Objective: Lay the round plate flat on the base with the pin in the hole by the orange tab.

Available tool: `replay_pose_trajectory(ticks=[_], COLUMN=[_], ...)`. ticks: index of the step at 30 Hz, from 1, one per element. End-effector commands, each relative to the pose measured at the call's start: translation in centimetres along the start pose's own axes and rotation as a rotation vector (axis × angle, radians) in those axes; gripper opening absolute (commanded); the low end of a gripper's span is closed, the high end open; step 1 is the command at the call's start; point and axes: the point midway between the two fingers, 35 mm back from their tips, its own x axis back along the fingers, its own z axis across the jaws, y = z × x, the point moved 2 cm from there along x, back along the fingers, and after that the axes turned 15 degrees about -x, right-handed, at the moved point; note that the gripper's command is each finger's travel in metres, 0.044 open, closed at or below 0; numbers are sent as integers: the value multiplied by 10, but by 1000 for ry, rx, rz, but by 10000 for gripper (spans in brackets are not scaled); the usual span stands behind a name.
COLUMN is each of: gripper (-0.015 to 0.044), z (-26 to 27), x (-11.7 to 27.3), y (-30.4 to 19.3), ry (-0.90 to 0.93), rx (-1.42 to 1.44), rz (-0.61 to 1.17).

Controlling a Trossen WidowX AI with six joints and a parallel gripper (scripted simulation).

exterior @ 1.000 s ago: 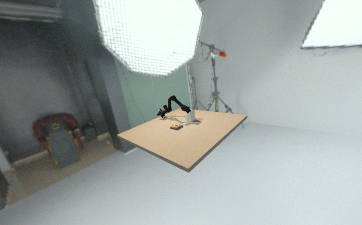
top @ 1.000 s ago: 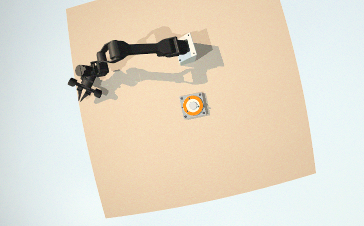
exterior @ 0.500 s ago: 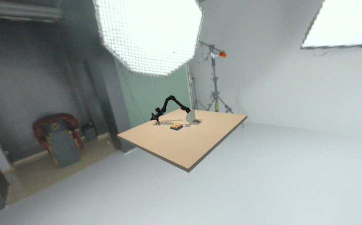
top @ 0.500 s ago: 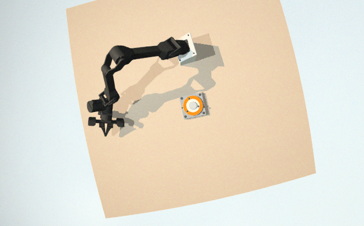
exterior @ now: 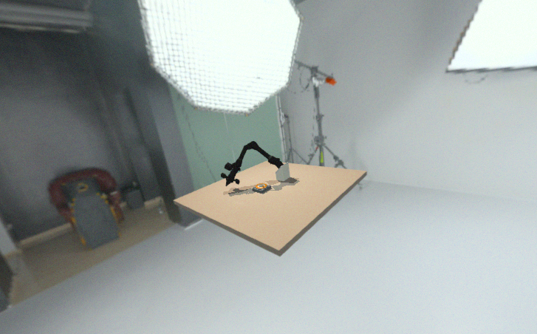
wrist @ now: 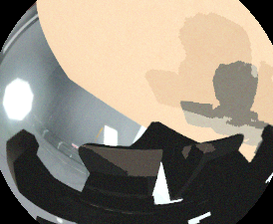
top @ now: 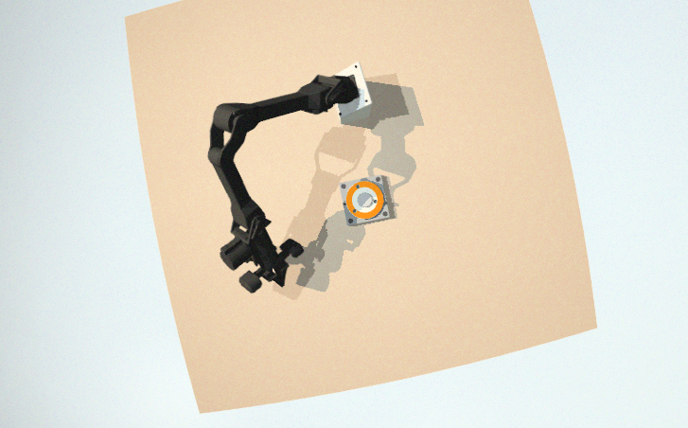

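Plate (top: 365, 200), orange-ringed, sits seemingly tilted on grey base (top: 348, 218).

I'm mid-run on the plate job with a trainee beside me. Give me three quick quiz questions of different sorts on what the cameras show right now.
1. True or false: the end effector is touching the round plate.
2. Multiple choice: the end effector is A) open, B) shut on nothing, C) shut on the plate.
3. Fill in: in the top view, the plate sits on a square grey ____.

Key: 1 false, it hangs apart from the plate, off to one side over the table. 2 B. 3 base.
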Motion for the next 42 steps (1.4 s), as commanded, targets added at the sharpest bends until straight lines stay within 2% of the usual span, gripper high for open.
replay_pose_trajectory(ticks=[1,8,11,16,19,24,27,36,42], gripper=[0,0,0,0,0,0,0,0,0], z=[-49,-168,-197,-281,-297,-334,-337,-337,-344], x=[-11,-6,3,48,62,112,118,118,102], y=[-26,-69,-76,-90,-91,-92,-92,-92,-72], ry=[-150,-511,-605,-910,-981,-1195,-1219,-1219,-1218], rx=[155,615,762,1342,1507,2118,2199,2199,2199], rz=[-30,-77,-80,-62,-51,-9,-4,-4,-4])
